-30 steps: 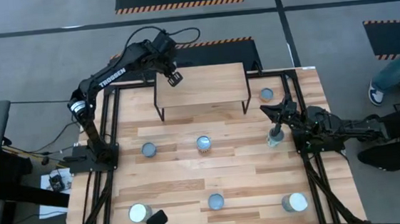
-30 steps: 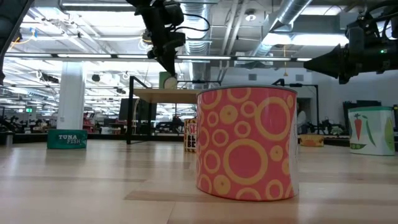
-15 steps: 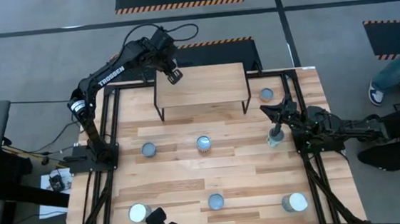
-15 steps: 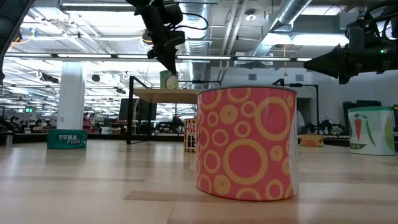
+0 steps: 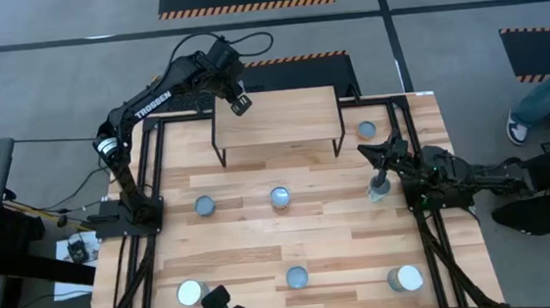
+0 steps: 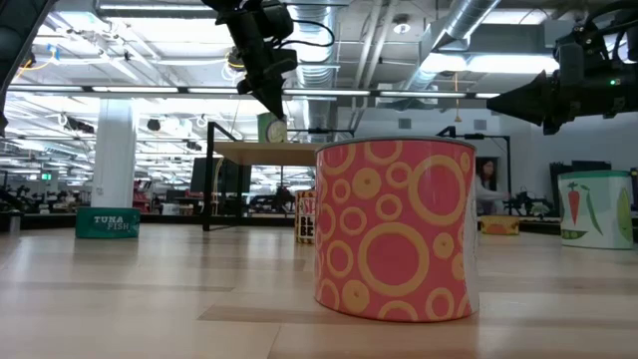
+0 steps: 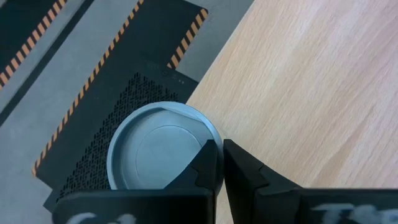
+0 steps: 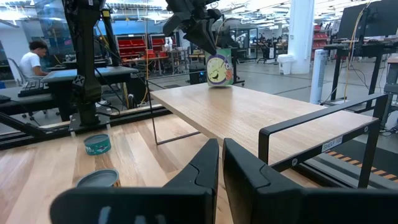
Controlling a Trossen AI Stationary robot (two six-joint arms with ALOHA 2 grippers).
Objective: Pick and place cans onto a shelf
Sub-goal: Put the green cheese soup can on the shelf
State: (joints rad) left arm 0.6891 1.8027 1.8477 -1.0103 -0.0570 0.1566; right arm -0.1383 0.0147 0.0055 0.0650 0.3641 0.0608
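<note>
The left tool [image 5: 240, 105] hangs over the far left corner of the shelf [image 5: 282, 116], its fingers pressed together above the silver lid of a can [image 7: 163, 154] that stands at that corner — clear of the shelf's middle, probably to leave room for more. In the right wrist view the can's green label [image 8: 216, 70] shows upright at the board's far end. The left arm stretches from its base, elbow high, wrist turned down. The right tool [image 5: 379, 179] waits level, well up over the bench's right side above another can [image 5: 377, 192], fingers narrow; whether it grips that can I cannot tell. Six more cans stand about the bench [image 5: 331, 238].
</note>
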